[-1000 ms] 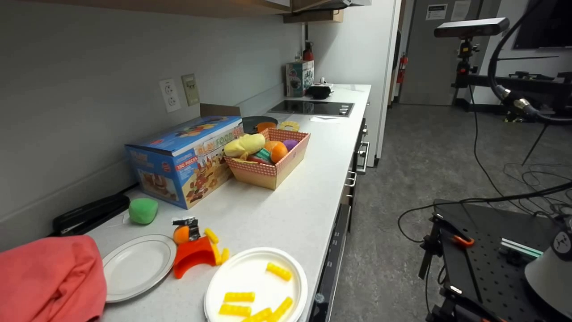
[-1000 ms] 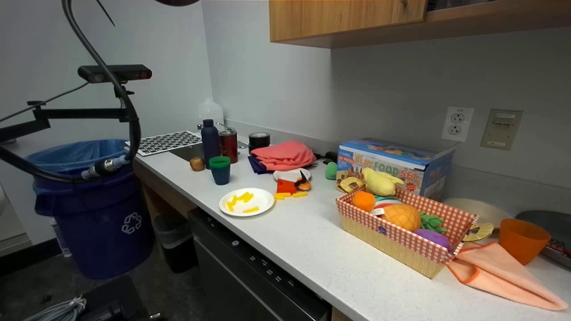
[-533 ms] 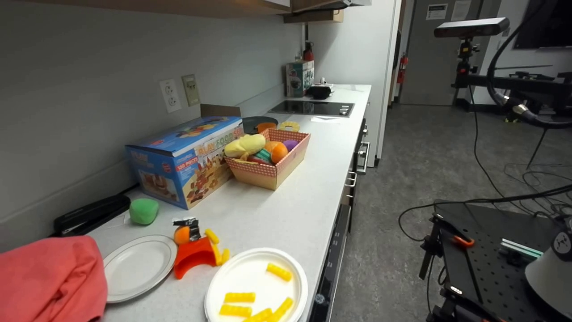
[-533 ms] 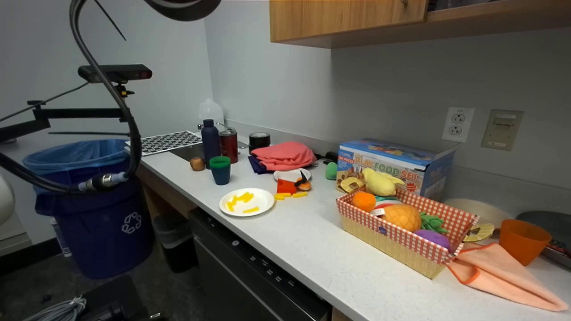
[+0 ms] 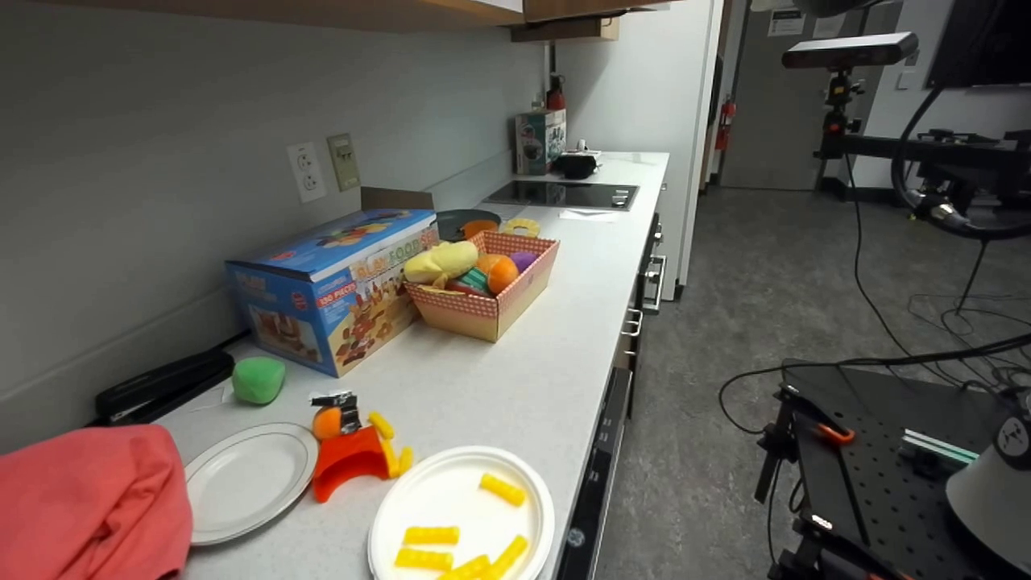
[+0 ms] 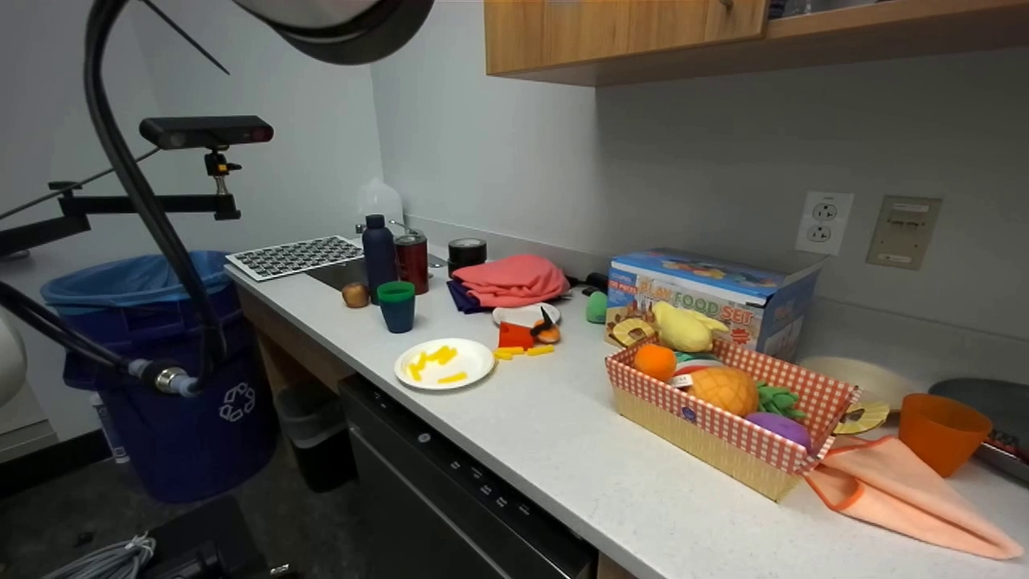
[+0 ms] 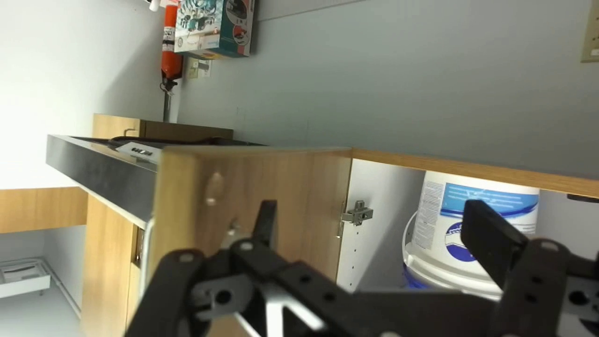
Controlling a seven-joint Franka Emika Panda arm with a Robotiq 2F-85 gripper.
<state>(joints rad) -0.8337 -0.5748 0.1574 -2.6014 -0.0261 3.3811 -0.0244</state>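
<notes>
In the wrist view, whose picture stands upside down, my gripper (image 7: 372,210) is open with nothing between its dark fingers (image 7: 491,238). Behind the left finger lies an open wooden cabinet door (image 7: 304,201); whether they touch, I cannot tell. A metal hinge (image 7: 358,213) joins this door to the white cabinet side. Inside the cabinet sits a white bucket (image 7: 430,210) with a blue label, partly covered by the right finger. Both exterior views leave the gripper out of frame; only a rounded arm link (image 6: 338,24) shows at the top.
Upper cabinets (image 6: 627,40) overhang the counter. Below are a checked basket (image 6: 699,446) of toy food, a play food box (image 5: 322,282), a white plate (image 5: 459,499) with yellow sticks, and a pink cloth (image 5: 89,499). A camera on a stand (image 5: 850,50) and loose cables (image 6: 145,193) hang nearby.
The arm link has come further down and right at the top of an exterior view, and its cable has shifted. More of the cabinet door's wood shows, covering the white part behind it.
</notes>
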